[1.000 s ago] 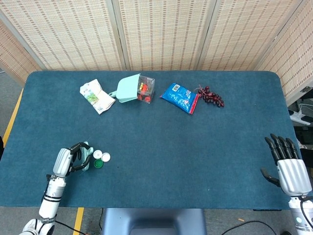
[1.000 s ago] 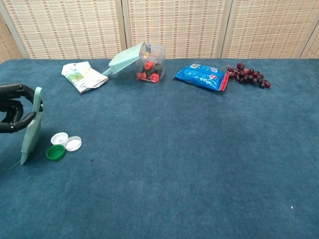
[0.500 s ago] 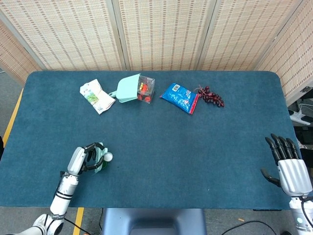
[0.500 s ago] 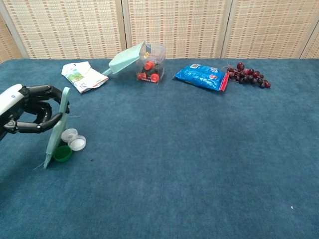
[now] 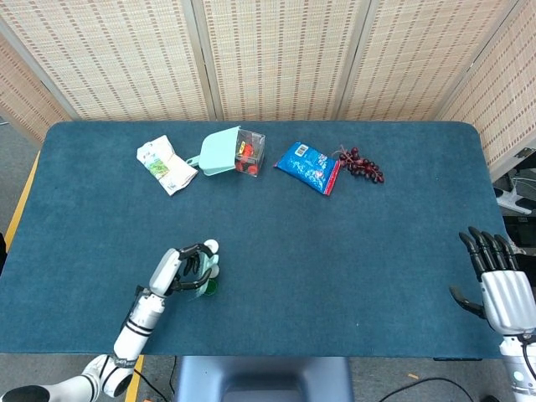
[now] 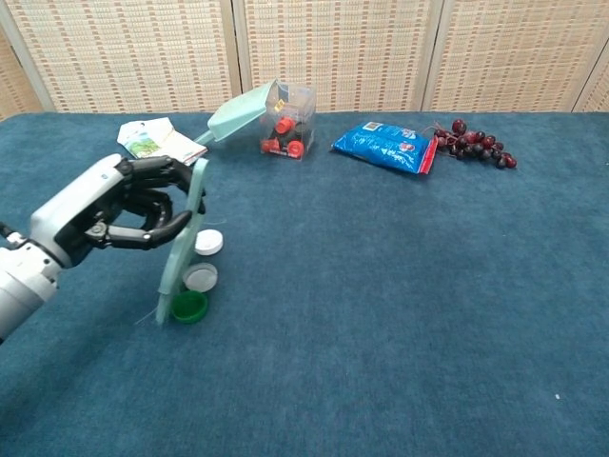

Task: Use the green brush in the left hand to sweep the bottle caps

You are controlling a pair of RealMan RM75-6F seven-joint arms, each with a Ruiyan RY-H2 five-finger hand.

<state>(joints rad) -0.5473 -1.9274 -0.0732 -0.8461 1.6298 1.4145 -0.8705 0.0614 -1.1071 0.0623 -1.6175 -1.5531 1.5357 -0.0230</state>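
Observation:
My left hand (image 6: 119,205) (image 5: 182,269) grips the pale green brush (image 6: 183,244), held upright with its bristles on the blue cloth. Three bottle caps lie against the brush's right side: a white one (image 6: 208,242) (image 5: 211,246), a grey-white one (image 6: 201,277) and a green one (image 6: 189,306) (image 5: 208,287). In the head view the hand hides part of the brush. My right hand (image 5: 501,281) hovers near the table's right front edge, fingers spread, holding nothing.
Along the far side lie a folded paper packet (image 6: 157,144), a green dustpan (image 6: 242,111) leaning on a clear box of red caps (image 6: 288,122), a blue snack bag (image 6: 385,145) and dark grapes (image 6: 473,143). The table (image 5: 352,251) is covered in blue cloth.
My left hand has swept the brush to the right across the cloth, pushing the three caps along with it. The caps now line up along the brush. The right hand has barely moved.

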